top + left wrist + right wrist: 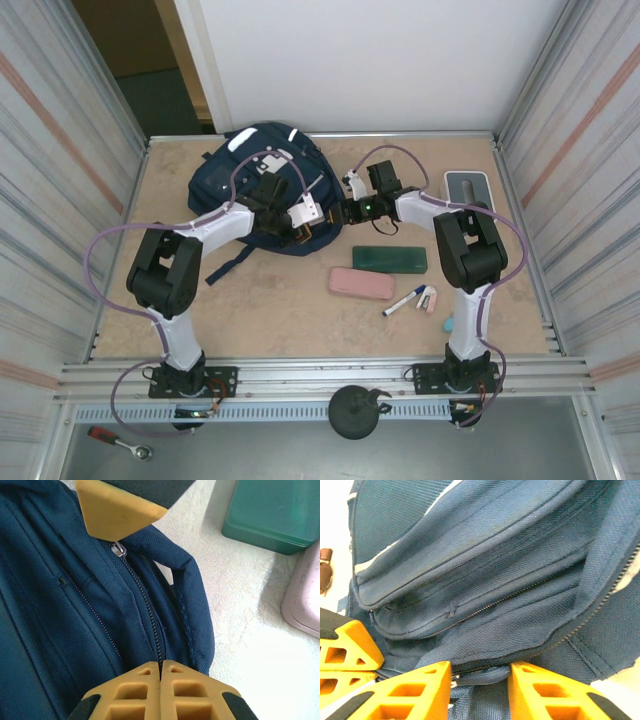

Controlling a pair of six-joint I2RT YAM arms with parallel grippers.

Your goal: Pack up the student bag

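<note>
The student bag lies by the tabletop's far edge, left of centre, with a strap trailing toward the near-left. The left claw is clenched, its fingertips meeting on the bag's zip line close to the bag's right rim. The right claw stands part-way apart astride a fold beside the zip; whether it pinches that fold I cannot tell. Just right of the tabletop's middle lie a green case, a pink case and a marker. Bare tabletop spreads along the left edge and over the near-left corner.
</note>
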